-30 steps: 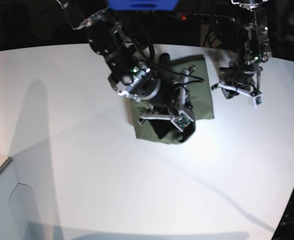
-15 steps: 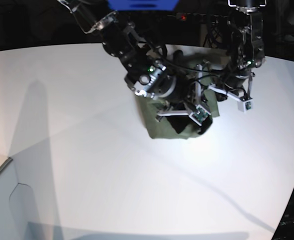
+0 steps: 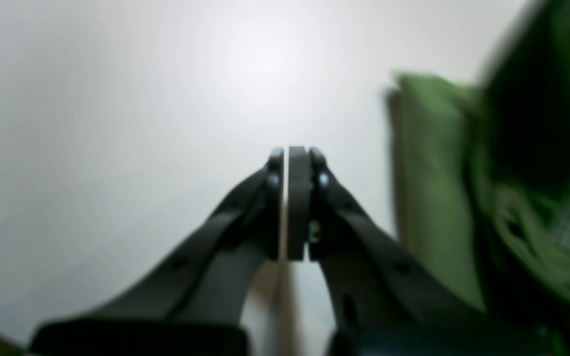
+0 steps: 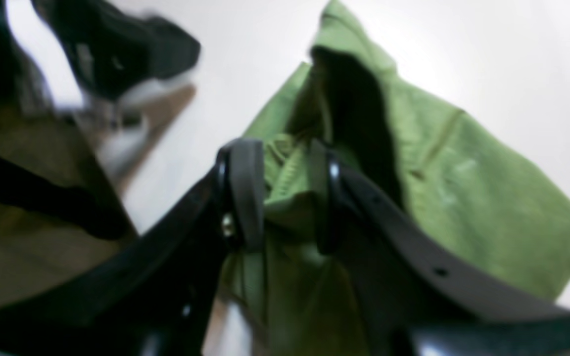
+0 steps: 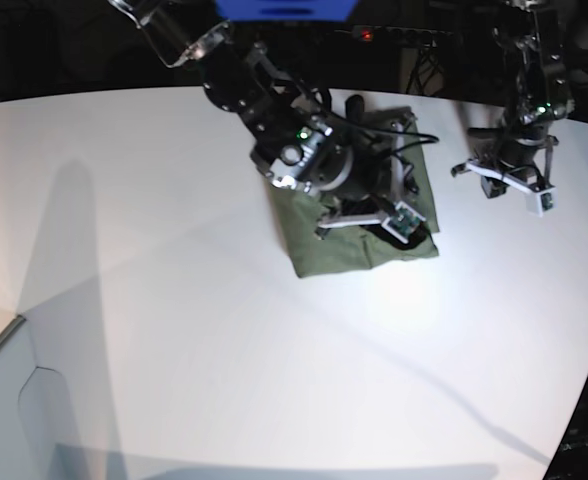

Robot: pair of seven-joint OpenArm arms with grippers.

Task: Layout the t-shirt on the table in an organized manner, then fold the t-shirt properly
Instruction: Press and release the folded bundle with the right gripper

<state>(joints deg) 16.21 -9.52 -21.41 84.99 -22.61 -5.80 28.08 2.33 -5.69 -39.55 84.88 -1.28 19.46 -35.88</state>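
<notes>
White and matte, the table [image 5: 174, 330] carries the t-shirt [image 5: 344, 250] as a folded olive block toward its far edge. Over that block the right gripper [image 4: 285, 198] stands with jaws partly apart, a ridge of green cloth bunched between them. Beside the t-shirt, off the cloth, the left gripper [image 3: 292, 202] hangs pressed closed on nothing.

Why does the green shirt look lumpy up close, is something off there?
The t-shirt is folded into a compact block, but in the right wrist view a ridge of cloth bunches up between the right gripper jaws, which stand apart. Nothing looks torn.
</notes>
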